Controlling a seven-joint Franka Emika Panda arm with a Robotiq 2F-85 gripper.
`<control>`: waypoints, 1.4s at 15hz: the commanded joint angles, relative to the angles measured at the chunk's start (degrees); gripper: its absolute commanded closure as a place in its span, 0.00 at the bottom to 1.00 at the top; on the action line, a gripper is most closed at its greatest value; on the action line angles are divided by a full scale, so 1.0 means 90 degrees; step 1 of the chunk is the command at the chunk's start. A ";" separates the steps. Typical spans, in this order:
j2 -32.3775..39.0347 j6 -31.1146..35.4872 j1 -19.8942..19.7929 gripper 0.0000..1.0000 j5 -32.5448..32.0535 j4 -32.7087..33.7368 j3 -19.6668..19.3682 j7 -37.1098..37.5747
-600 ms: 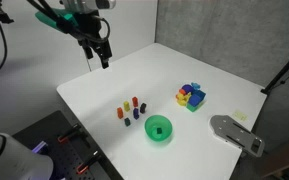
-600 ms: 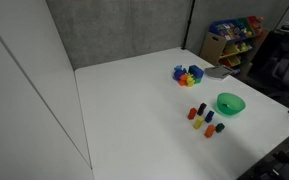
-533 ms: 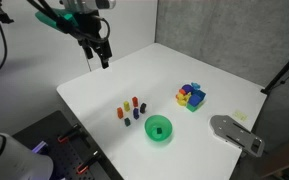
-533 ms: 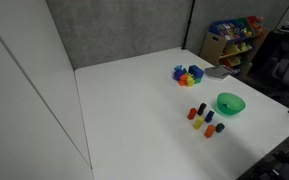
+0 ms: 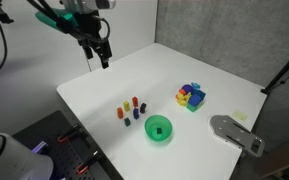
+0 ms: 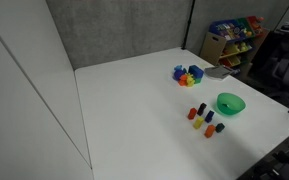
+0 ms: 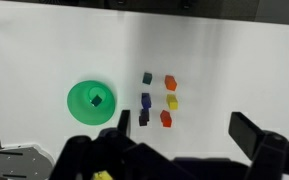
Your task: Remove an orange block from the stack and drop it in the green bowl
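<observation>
White bench [image 5: 94, 95] had the stack [image 5: 132, 110] just beside the bowl [image 5: 147, 130], well apart from the gripper [image 5: 97, 52], which hung up high, wide open and empty, pretty much facing it in wrist view.

In the wrist view the hand [image 7: 174, 137] is a dark blur cut off by the bottom edge, hiding the counter [image 7: 234, 60] beneath; the piece [image 7: 96, 99] inside the green bowl [image 7: 72, 108] is a dark green cube
</observation>
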 commanded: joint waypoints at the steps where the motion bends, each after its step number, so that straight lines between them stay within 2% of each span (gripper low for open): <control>1: 0.0003 -0.0015 0.0008 0.00 -0.0002 0.0012 -0.0005 0.0005; 10: 0.0163 0.0123 0.0015 0.00 0.0033 0.0077 -0.0022 0.0000; 21: 0.1546 0.1549 0.0234 0.00 0.0498 -0.0103 0.0014 0.0012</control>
